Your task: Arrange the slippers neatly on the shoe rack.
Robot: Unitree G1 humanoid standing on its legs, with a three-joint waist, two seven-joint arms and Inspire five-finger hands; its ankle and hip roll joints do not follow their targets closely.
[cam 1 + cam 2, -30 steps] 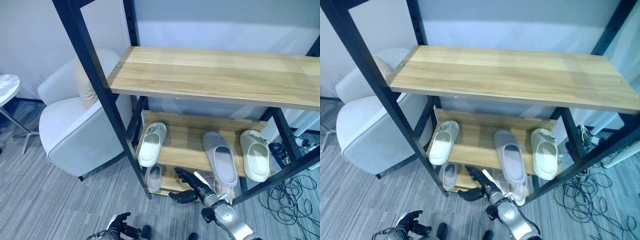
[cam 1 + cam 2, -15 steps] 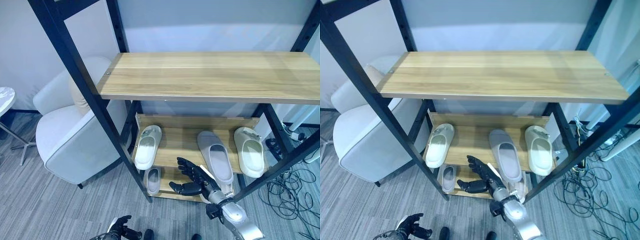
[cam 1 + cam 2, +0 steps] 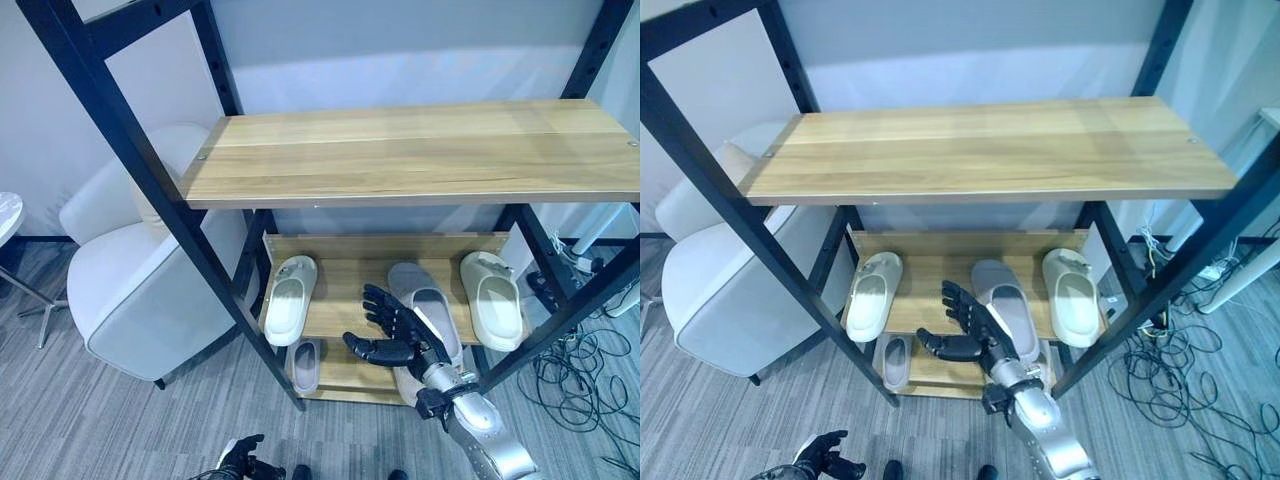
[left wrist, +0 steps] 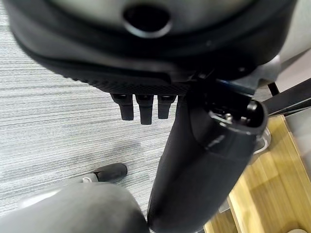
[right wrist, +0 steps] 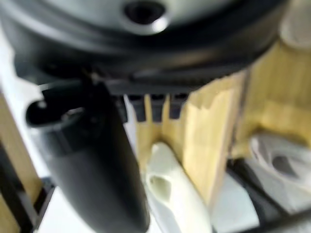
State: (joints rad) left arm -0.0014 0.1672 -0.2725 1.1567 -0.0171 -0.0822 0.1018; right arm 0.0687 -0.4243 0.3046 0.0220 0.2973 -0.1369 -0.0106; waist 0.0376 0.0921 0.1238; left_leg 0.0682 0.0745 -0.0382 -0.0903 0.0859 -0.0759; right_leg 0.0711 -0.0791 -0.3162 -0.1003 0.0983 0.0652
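**Right robot hand spread before the middle shelf, slippers on two levels**

Nearest, at 6 o'clock in the left eye view, the left robot hand point(image 3: 243, 459) hangs low over the grey carpet point(image 3: 90, 420); its fingers look loosely curled around nothing, and in its wrist view they point down at the carpet with the thumb standing apart.

Just beyond, at 5 o'clock, the right robot hand point(image 3: 395, 335) is raised in front of the shoe rack point(image 3: 170, 215), fingers spread and straight, thumb out to 9 o'clock, holding nothing. It hovers at the front edge of the middle shelf point(image 3: 345, 300), overlapping the near end of the grey slipper point(image 3: 425, 305); whether it touches that slipper I cannot tell.

Below and behind the hand, on the bottom shelf point(image 3: 350, 375), a small grey slipper point(image 3: 305, 362) lies at the 9 o'clock end, and part of another slipper point(image 3: 406, 382) shows just under the wrist.

On the middle shelf three slippers lie lengthwise, toes toward 12 o'clock: a cream slipper point(image 3: 286, 298) at the 9 o'clock end, the grey one right of centre, and another cream slipper point(image 3: 496, 312) at the 3 o'clock end, apart from one another.

Above them the top shelf point(image 3: 420, 150) spans the rack.

Far off at 9 o'clock, beside the rack, stands a white armchair point(image 3: 140, 285) with a beige cushion point(image 3: 145, 205).
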